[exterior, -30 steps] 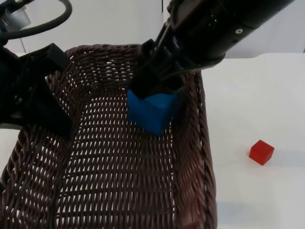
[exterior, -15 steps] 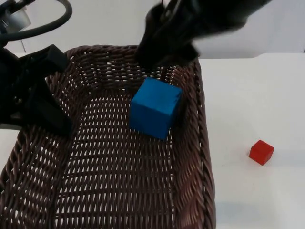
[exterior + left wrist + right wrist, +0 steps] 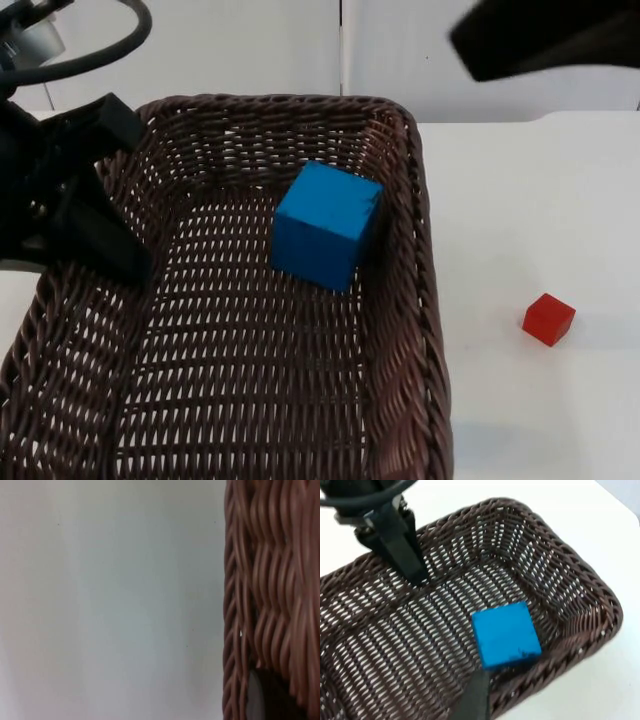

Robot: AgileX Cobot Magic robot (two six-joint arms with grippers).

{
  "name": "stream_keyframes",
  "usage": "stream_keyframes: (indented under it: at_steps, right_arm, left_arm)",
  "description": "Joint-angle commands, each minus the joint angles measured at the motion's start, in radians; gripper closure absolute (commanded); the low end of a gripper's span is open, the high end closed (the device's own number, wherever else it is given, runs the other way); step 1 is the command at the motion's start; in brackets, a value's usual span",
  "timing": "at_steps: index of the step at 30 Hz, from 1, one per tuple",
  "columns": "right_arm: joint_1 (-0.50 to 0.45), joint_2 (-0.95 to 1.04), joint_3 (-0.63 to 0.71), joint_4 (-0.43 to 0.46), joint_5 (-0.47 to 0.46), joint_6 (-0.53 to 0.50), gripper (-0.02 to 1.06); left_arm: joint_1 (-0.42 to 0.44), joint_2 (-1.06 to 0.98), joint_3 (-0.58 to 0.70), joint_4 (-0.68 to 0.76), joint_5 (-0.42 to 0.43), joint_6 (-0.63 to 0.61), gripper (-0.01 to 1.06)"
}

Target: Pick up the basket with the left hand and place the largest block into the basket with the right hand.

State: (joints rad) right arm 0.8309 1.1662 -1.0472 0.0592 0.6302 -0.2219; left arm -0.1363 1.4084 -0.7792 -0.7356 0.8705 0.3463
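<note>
**Blue block lies inside the basket, below the raised right arm**

Blue block (image 3: 326,225) sits on the woven floor of the basket (image 3: 400,300), close to the wall on the right arm's side and near the far end, tilted slightly so one corner leans toward that wall. Nothing touches it. The right gripper (image 3: 472,700) is high above and off toward the partition side; one dark fingertip shows in its wrist view, and I cannot tell whether its fingers are apart or together. The left gripper (image 3: 100,240) is clamped on the basket's rim at the opposite long side, its fingers closed over the wicker. A small red block (image 3: 548,319) rests on the table (image 3: 540,200), well apart from the basket. Judging by this, the placing step looks finished, and the right arm only needs clearance upward.
</note>
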Motion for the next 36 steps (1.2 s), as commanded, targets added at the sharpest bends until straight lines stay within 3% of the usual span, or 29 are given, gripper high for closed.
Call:
stream_keyframes:
  at_steps: [1,12,16,28,36]
  right_arm:
    - [0.004,-0.039,0.023,-0.005,-0.024,0.008,0.24]
    - [0.004,-0.100,0.044,-0.004,-0.028,0.050,0.24]
    - [0.004,-0.100,0.044,-0.001,-0.028,0.050,0.24]
    - [0.004,-0.100,0.044,-0.001,-0.021,0.050,0.24]
    - [0.004,-0.100,0.044,-0.001,-0.021,0.050,0.24]
  left_arm:
    - [-0.003,-0.013,0.001,-0.034,0.005,-0.003,1.05]
    - [-0.003,-0.013,0.001,-0.038,0.006,-0.003,1.05]
    - [-0.003,-0.013,0.001,-0.037,0.006,0.048,1.05]
    - [-0.003,0.002,-0.003,-0.032,-0.122,0.050,1.05]
    - [-0.003,0.145,-0.084,-0.044,-0.128,0.089,1.05]
